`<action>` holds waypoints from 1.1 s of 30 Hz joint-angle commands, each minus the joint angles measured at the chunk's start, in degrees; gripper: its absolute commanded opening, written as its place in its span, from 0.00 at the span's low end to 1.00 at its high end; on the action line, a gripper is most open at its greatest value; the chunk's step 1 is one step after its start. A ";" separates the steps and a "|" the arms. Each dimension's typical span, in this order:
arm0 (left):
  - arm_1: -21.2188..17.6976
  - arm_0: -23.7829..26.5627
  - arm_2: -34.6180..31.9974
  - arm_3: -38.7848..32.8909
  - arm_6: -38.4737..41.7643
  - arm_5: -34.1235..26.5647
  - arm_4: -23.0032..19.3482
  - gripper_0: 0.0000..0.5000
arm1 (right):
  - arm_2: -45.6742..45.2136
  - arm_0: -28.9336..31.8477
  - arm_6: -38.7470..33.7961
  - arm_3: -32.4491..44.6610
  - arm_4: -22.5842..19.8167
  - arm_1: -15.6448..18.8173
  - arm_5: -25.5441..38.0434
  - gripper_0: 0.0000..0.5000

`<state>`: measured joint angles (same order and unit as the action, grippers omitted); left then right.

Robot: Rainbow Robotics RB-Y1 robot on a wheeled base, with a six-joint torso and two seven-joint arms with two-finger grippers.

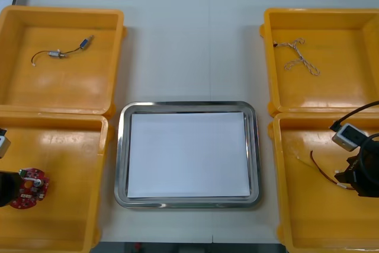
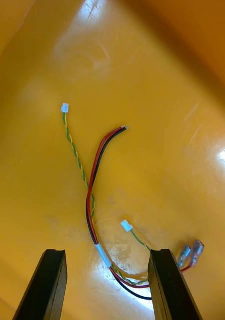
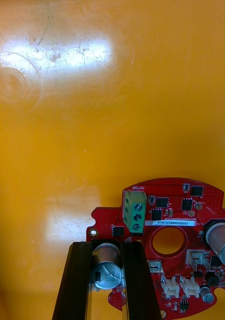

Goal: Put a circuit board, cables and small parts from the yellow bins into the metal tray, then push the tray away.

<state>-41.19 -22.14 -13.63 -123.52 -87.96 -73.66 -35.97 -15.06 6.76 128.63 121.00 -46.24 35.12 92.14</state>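
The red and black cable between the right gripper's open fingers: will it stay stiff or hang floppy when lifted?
Probably floppy: the red and black cable lies in loose curves on the yellow bin floor, so its ends would likely droop. It looks thin, so likely light. The twisted yellow-green cable crosses it and may come along.

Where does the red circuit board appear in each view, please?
Front view: red circuit board in the near left yellow bin.
Left wrist view: most of it, its silver capacitor gripped by the left gripper.
Right wrist view: a red and black cable between the right gripper's open fingers instead.
Shared landmark: that bin's yellow floor.
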 commanded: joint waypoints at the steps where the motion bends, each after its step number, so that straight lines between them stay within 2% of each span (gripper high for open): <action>1: 1.20 -0.09 1.59 1.26 -0.55 2.47 0.38 0.00 | -1.47 0.01 5.85 0.47 0.44 3.20 -0.38 0.95; 12: 1.82 0.35 2.38 1.88 -0.46 2.56 1.26 0.00 | -0.94 1.15 9.71 0.47 -0.26 5.74 -0.82 0.95; 15: 1.82 0.35 2.56 2.05 -0.20 2.56 1.52 0.00 | -0.85 1.77 12.88 0.38 -0.52 6.62 -2.49 0.95; 23: 1.82 0.52 2.56 2.14 0.07 2.56 1.43 0.01 | 0.20 3.88 14.02 0.38 -0.35 7.06 -5.66 0.95; 24: 1.82 0.43 2.47 2.14 0.07 2.47 1.43 0.06 | 0.38 4.05 14.02 0.47 -0.26 7.06 -6.10 0.94; 26: 1.82 0.61 2.38 1.96 0.07 2.38 1.43 0.40 | 1.08 5.20 14.11 0.47 -0.08 7.06 -8.12 0.95; 27: 1.73 0.70 2.30 1.88 0.07 2.38 1.43 0.48 | 1.43 5.81 14.11 0.38 -0.08 7.06 -9.00 0.95; 28: 1.82 0.70 2.30 1.88 0.07 2.38 1.52 0.50 | 1.61 5.99 14.02 0.38 -0.08 7.06 -9.44 0.95; 29: 1.82 0.70 2.30 1.70 0.07 2.38 1.52 0.57 | 1.87 6.43 13.93 0.47 0.01 7.06 -10.05 0.95; 30: 1.82 0.70 2.12 1.61 -0.11 2.21 1.52 0.68 | 2.14 6.78 13.76 0.38 0.09 6.97 -10.49 0.95; 32: 1.73 0.79 1.94 1.26 -0.11 1.68 1.43 0.81 | 2.49 7.22 13.49 0.03 0.09 6.97 -11.02 0.94; 33: 1.82 0.87 1.68 0.82 -0.11 0.98 1.43 0.83 | 2.66 7.22 13.40 -0.68 0.09 6.80 -11.19 0.94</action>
<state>-40.32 -22.09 -12.10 -121.19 -87.96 -71.72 -35.11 -13.80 11.99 141.64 120.93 -46.30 40.05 81.89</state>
